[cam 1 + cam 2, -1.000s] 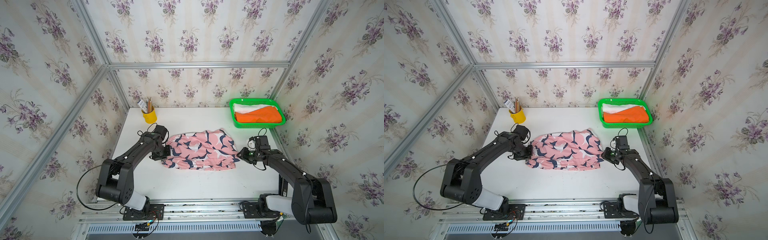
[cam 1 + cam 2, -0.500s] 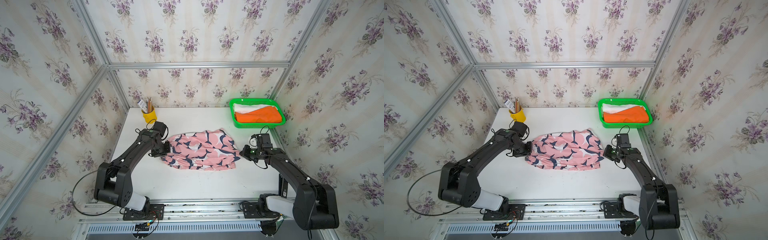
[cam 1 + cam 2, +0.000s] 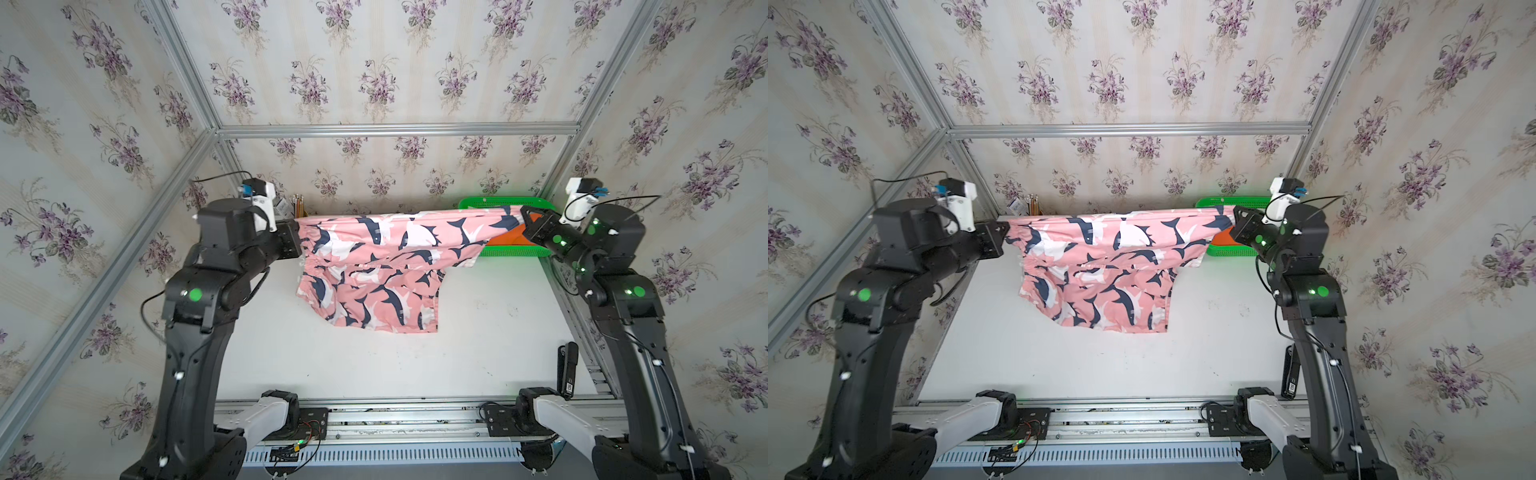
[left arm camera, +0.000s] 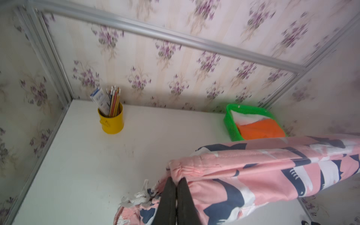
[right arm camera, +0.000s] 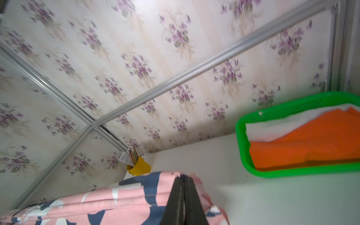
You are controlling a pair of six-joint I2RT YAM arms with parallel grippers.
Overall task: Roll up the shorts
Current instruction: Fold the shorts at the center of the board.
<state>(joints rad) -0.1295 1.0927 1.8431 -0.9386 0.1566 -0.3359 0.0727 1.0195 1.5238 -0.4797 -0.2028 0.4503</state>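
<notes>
- The left arm (image 3: 195, 332) stands tall from its base on the front rail. It bends at the elbow, and its forearm runs level toward the middle of the table (image 3: 478, 353).
- The left gripper (image 3: 297, 239) is clamped tight on one end of the waistband of the pink whale-print shorts (image 3: 374, 270). The left wrist view shows its two dark fingers (image 4: 167, 196) pressed together with a pinch of pink cloth between them.
- A yellow pencil cup (image 4: 111, 120) stands at the back of the table, behind this gripper.
- The whale-print shorts hang in the air between the two grippers, one side edge pulled into a nearly straight line. The rest droops toward the table; whether the cloth touches it I cannot tell.
- The right gripper (image 3: 524, 224) is pinched closed on the hem of one leg.
- The right arm (image 3: 636, 332) mirrors the left one: upright, elbow bent, wrist turned inward.
- A green basket (image 3: 511, 251) sits in the back right corner. In it the orange shorts (image 4: 261, 131) lie on top of the white shorts (image 4: 245, 118).
</notes>
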